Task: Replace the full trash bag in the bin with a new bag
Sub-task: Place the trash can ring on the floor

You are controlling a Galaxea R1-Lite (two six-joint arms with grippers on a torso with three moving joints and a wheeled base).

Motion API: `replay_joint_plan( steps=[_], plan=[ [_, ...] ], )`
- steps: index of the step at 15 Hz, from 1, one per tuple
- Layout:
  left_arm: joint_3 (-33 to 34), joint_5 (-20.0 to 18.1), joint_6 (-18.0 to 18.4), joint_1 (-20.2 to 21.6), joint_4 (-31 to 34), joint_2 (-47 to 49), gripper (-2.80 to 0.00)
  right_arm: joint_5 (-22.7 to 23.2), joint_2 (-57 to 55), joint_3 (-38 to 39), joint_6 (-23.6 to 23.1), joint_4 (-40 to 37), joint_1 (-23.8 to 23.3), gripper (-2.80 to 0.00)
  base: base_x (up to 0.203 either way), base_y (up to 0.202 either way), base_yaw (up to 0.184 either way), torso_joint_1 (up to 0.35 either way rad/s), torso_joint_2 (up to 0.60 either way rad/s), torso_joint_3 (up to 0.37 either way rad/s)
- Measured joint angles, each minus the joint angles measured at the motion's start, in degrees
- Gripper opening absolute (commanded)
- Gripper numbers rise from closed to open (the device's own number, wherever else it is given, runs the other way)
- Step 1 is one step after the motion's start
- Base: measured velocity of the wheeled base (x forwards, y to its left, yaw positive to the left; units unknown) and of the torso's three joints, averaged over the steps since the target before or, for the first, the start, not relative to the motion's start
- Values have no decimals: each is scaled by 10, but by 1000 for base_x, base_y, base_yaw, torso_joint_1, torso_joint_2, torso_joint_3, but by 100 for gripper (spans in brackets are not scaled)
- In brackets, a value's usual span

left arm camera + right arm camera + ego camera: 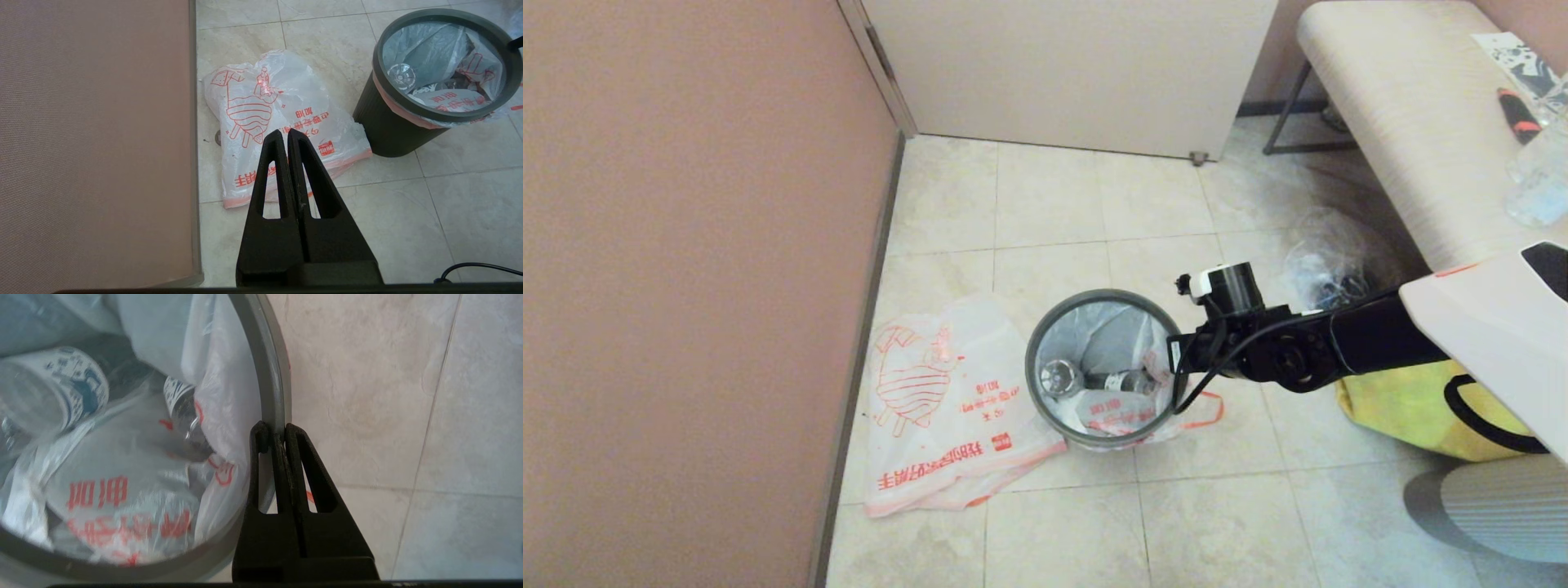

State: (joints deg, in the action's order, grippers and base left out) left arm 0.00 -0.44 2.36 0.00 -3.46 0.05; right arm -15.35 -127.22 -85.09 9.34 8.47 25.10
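Note:
The black bin [382, 130] stands on the tiled floor with a thin dark grey hoop [1033, 359] round its mouth. Inside sits the full trash bag [1111, 408], translucent white with red print, clear bottles showing through; its edge folds out under the hoop [449, 116]. My right gripper [276, 430] is shut on the hoop [273, 375] at the bin's right side, reaching in from the right [1176, 351]. The new bag [939, 400] lies flat and limp on the floor left of the bin. My left gripper [284, 132] hangs shut and empty above the new bag [278, 118].
A pink wall [686, 286] runs along the left, close to the new bag. A yellow tote [1413, 400] and a clear bag of dark items [1327, 269] lie right of the bin. A bench [1405, 122] stands at the back right, a white door [1070, 65] behind.

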Motion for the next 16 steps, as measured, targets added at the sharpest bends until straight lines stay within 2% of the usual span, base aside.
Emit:
replay_joint_plan(
  steps=[5, 12, 16],
  plan=[
    [0, 0, 0, 0, 0, 0, -280, 1, 46, 3, 22, -58, 25, -280, 0, 0, 0, 0, 0, 0],
    [0, 0, 0, 0, 0, 0, -280, 2, 120, 2, 25, -104, 80, -280, 0, 0, 0, 0, 0, 0],
    [0, 0, 0, 0, 0, 0, -280, -15, 140, 1, 23, -125, 100, -280, 0, 0, 0, 0, 0, 0]
  ],
)
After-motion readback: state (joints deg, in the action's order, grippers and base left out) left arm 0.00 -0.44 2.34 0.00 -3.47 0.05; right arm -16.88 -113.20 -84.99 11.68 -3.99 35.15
